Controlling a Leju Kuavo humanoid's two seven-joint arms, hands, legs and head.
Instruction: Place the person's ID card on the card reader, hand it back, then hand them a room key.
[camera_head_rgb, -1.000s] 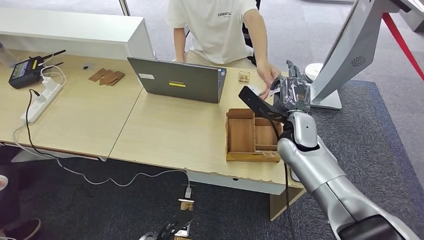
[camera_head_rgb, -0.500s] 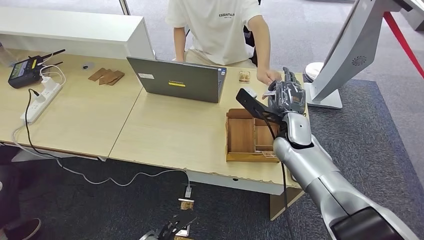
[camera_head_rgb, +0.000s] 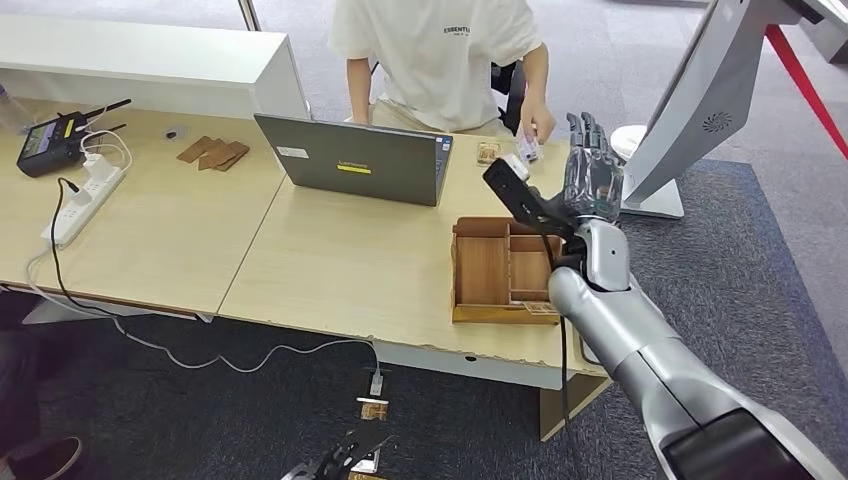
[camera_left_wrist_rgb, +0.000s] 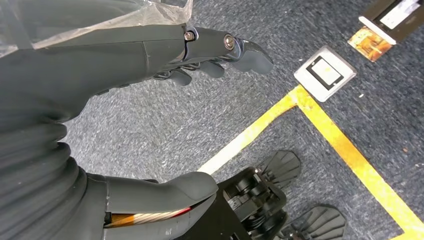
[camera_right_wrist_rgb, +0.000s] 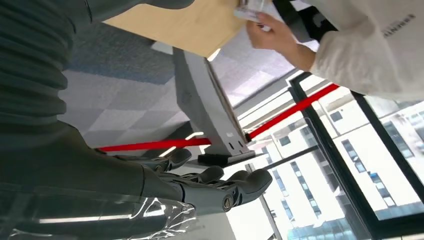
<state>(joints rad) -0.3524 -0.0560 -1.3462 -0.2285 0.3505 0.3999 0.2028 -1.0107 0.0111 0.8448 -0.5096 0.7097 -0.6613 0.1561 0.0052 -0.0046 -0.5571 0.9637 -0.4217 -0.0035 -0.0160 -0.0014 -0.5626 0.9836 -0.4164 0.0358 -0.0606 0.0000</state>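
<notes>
Right hand: your right hand (camera_head_rgb: 592, 170) is up now with its fingers (camera_head_rgb: 585, 135) spread and pointing upward, nothing between them; half a second back it was lower and curled around the card beside the person's reach.
Card: the card (camera_head_rgb: 527, 150) has gone across; it now sits in the person's hand (camera_head_rgb: 535, 128), just beyond the far edge of the wooden tray (camera_head_rgb: 483, 272), pulled back toward their body.
Right wrist check: same story from the wrist camera, your fingers (camera_right_wrist_rgb: 235, 187) loosely parted and bare, the person's hand (camera_right_wrist_rgb: 270, 32) holding the card (camera_right_wrist_rgb: 248, 8) past the surface (camera_right_wrist_rgb: 195, 22) edge.
Meaning: I judge a hand-over just finished. Whether that was the ID or the room key, I cannot tell from here.
Wooden tray: it lies on the surface just under your forearm, with small cards along its near edge; if a key is still owed, I'd look there.
Left hand: your left hand (camera_left_wrist_rgb: 210, 55) hangs down over the carpet floor (camera_left_wrist_rgb: 165, 130), fingers slack and apart, holding nothing.
Risk: the tilted monitor stand (camera_head_rgb: 690, 110) is close beside the tray's far right, so mind it when you lower the arm.
</notes>
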